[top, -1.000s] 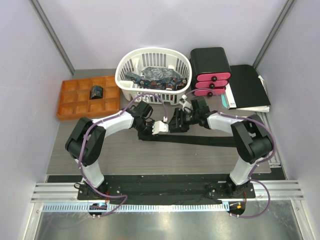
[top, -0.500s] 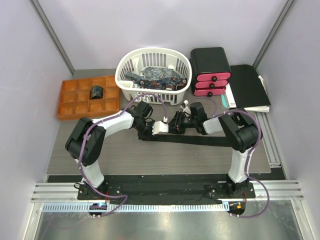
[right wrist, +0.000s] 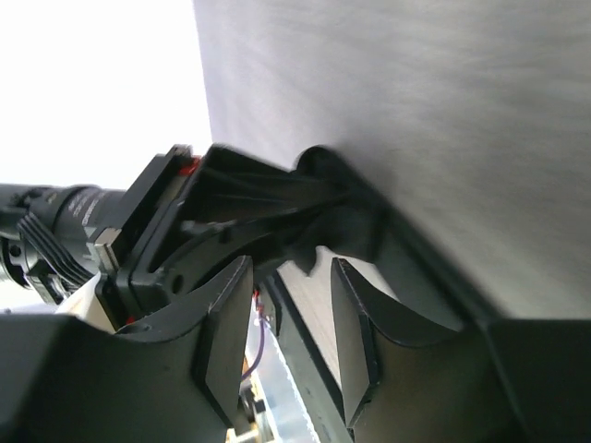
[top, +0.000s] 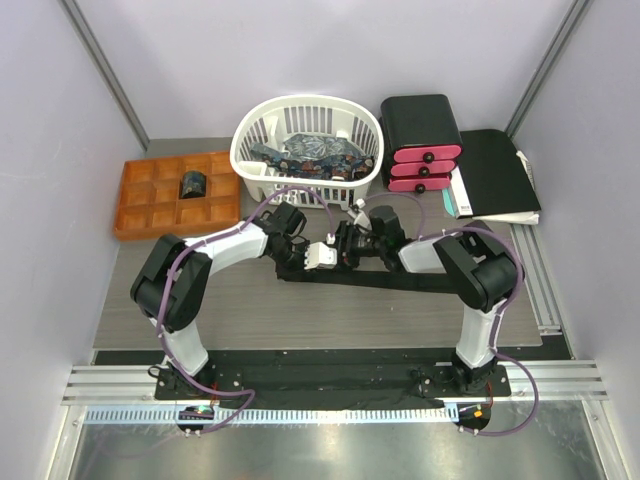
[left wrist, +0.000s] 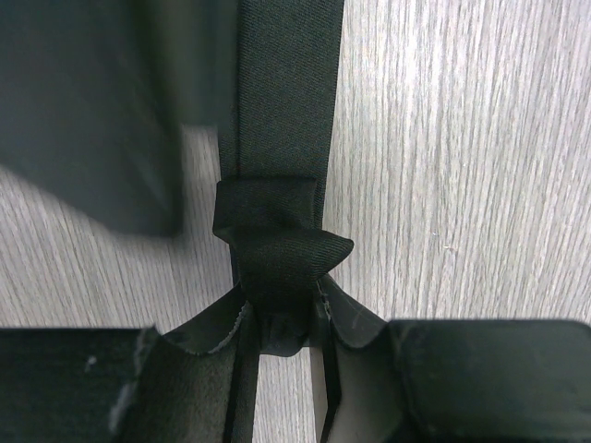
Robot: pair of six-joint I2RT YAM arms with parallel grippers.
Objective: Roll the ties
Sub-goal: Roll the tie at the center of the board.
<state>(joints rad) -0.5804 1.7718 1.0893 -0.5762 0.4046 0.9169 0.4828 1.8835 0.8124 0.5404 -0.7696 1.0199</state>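
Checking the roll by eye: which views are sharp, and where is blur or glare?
Left wrist: tie in the jaws sharp, weave visible; a blurred dark mass upper left. Right wrist: upper left blown out white, table smeared. Top external: evenly lit, sharp, mild glare on the near metal strip.

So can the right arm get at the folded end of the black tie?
Likely yes: the right gripper hangs open beside the black tie, at its fold, nothing between, though the left gripper pinches it.
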